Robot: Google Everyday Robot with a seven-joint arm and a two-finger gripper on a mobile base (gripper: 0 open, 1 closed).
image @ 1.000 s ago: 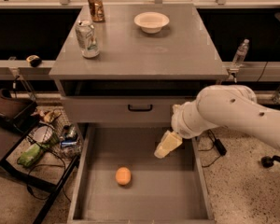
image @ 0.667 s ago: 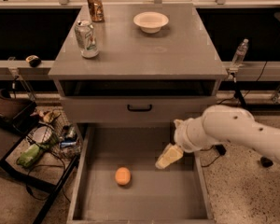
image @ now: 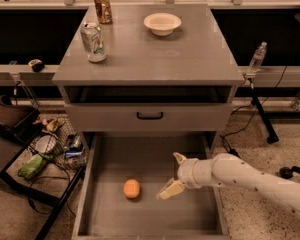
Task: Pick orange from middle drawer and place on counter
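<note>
The orange [image: 131,188] lies on the grey floor of the pulled-out middle drawer [image: 155,219], left of centre. My gripper [image: 173,174] reaches in from the right, low inside the drawer, a short way right of the orange and not touching it. Its two cream fingers are spread apart, open and empty. The counter [image: 150,54] is the flat grey top of the cabinet above.
On the counter stand a cream-white bowl [image: 162,23], a silver can [image: 93,41] and a brown can [image: 103,6]. A closed drawer front with a black handle [image: 150,116] sits above the open drawer. A cart with clutter [image: 45,151] stands left; a water bottle [image: 256,58] right.
My arm has dropped lower and moved left into the drawer, bringing the gripper closer to the orange. The orange has not moved.
</note>
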